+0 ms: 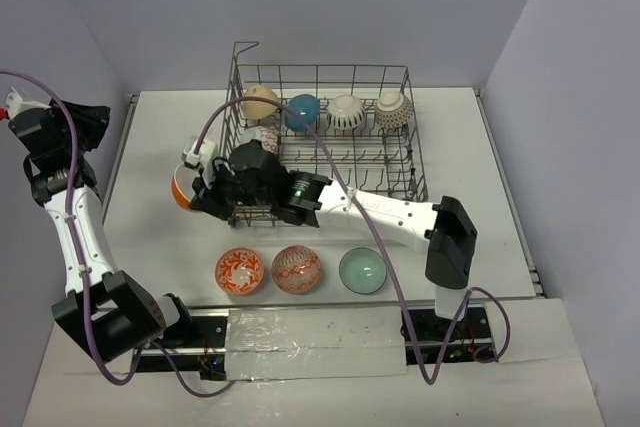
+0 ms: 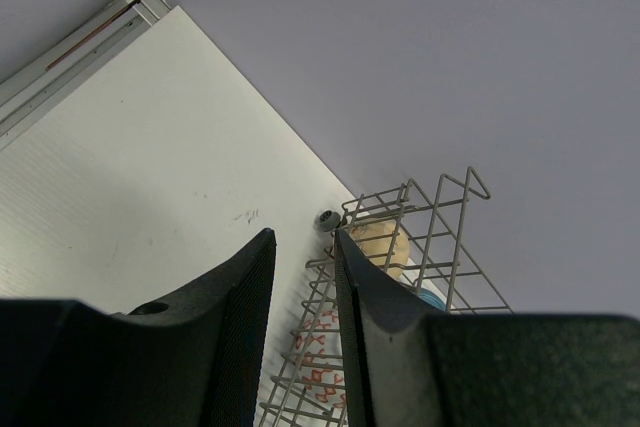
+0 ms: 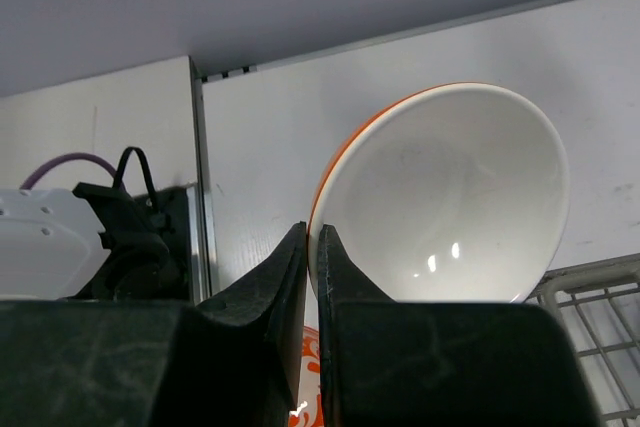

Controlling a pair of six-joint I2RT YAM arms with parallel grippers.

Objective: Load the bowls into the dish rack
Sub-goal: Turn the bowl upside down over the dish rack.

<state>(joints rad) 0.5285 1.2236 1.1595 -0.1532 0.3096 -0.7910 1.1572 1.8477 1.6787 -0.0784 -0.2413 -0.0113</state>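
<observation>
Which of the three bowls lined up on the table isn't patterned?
The pale green bowl, rightmost in the row. It is plain inside; the middle bowl and the left bowl carry orange-red patterns.

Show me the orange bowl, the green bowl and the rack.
orange bowl (image 3: 450,197), right wrist view, its white inside.
green bowl (image 1: 362,270), top view, middle of its inside.
rack (image 1: 340,80), top view, its back wall.
</observation>
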